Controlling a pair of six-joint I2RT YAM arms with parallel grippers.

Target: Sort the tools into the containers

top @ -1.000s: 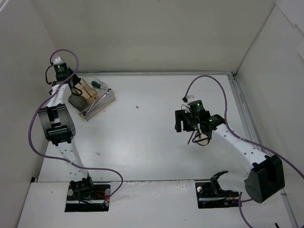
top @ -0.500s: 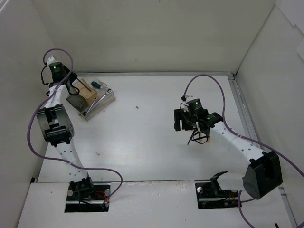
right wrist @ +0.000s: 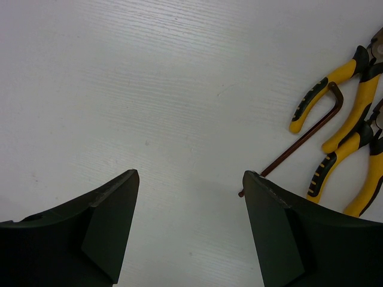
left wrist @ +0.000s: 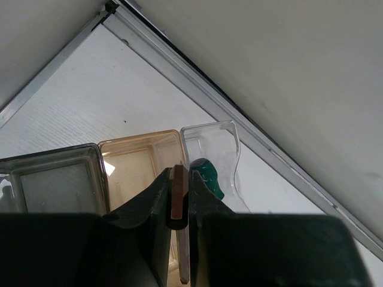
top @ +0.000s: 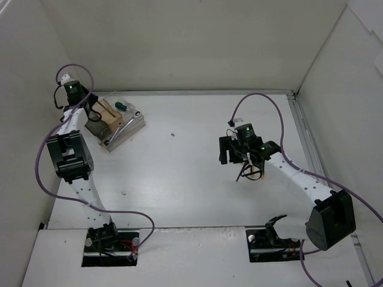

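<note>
Wide bare worktop (top: 179,179) is lying open btwn the containers (top: 118,124) at far L and the R gripper (top: 227,153), giving free passage across the middle. R gripper's jaws are standing apart over bare surface. A hex key (right wrist: 306,136) and two yellow-handled pliers (right wrist: 358,104) are crowding in just beside its R finger. L gripper (left wrist: 178,179), pinching a brown rod (left wrist: 178,203), is hanging over upright box walls, w/ back wall (left wrist: 287,72) and side wall (top: 27,89) closing in on that corner.
</note>
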